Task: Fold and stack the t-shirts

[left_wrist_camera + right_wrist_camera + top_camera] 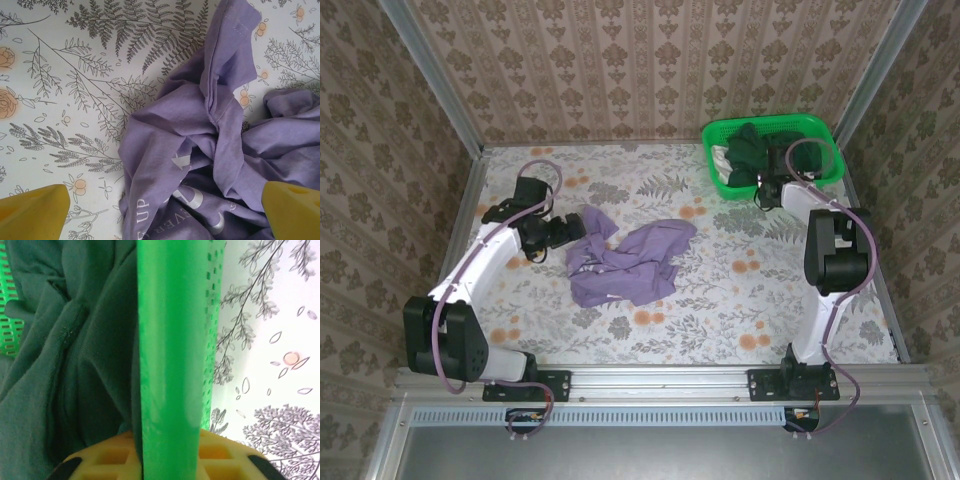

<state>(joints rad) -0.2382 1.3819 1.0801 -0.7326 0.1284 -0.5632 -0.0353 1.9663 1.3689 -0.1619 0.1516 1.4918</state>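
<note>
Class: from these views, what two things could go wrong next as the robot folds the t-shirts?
1. The right gripper is at the basket rim, with the dark green shirt beside it: it may drag the basket instead of cloth.
2. The lavender shirt lies crumpled under the open left gripper: a pinch may catch several layers.

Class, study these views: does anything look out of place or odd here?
Yes. The right tool appears closed on the green basket rim, beside the dark green shirts, rather than on cloth. The lavender shirt lies crumpled mid-table.
</note>
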